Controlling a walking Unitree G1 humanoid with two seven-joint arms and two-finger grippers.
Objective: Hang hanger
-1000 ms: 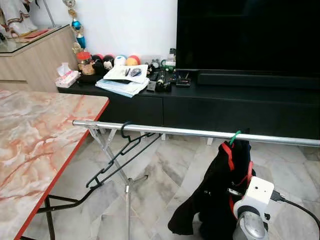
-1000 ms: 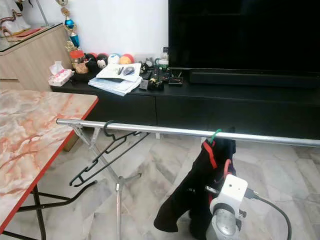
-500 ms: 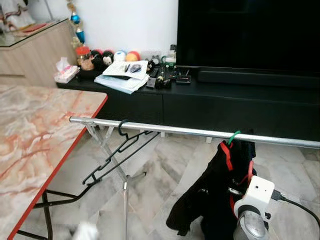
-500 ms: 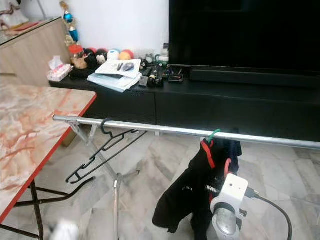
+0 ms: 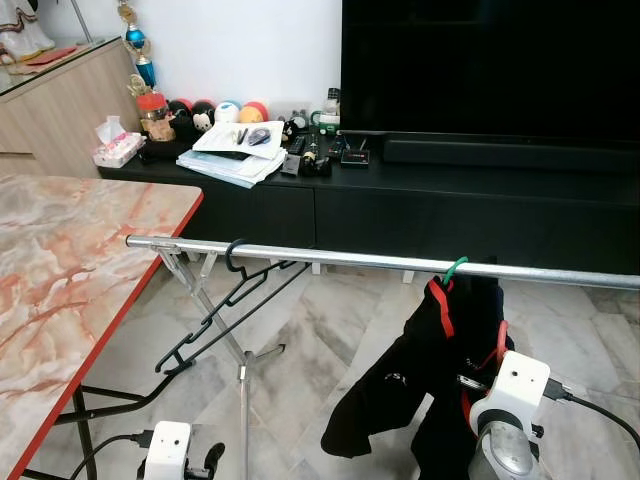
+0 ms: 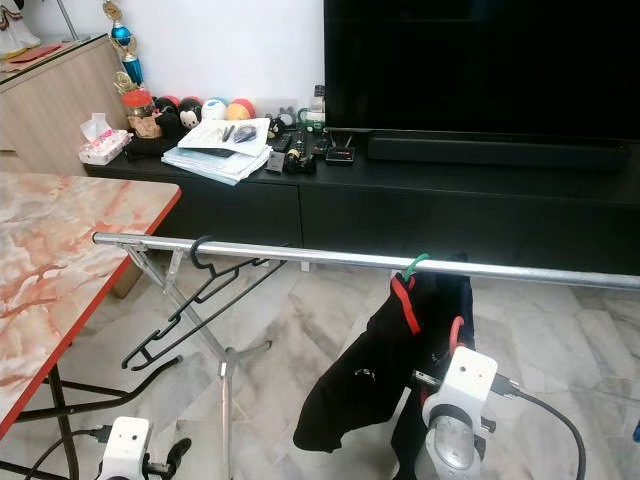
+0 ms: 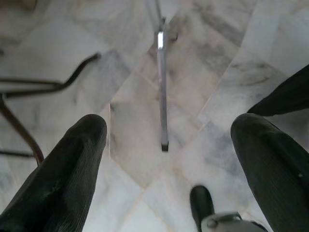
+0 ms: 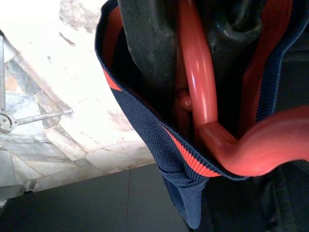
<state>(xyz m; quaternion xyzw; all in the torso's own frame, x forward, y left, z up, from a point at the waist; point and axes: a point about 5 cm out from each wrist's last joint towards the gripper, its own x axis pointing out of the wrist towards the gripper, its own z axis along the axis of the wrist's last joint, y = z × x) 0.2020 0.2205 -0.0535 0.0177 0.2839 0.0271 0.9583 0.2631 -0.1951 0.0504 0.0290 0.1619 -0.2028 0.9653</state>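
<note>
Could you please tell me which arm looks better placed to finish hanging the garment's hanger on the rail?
Right: its gripper holds the red plastic hanger by the silver metal rail. The left gripper hangs low, jaws open.

No readable text anywhere. Papers [image 5: 242, 150] on the TV bench [image 5: 420, 190] carry print, too small to read. Small white mark on the dark garment [image 5: 400, 385] hanging from the rail [image 5: 350, 260], prob. a logo, can't make it out. Tissue box [image 5: 112, 152] and jar [image 5: 155, 118] at the bench's left end: labels too blurred. TV [image 5: 490, 65] screen black, no brand legible.
</note>
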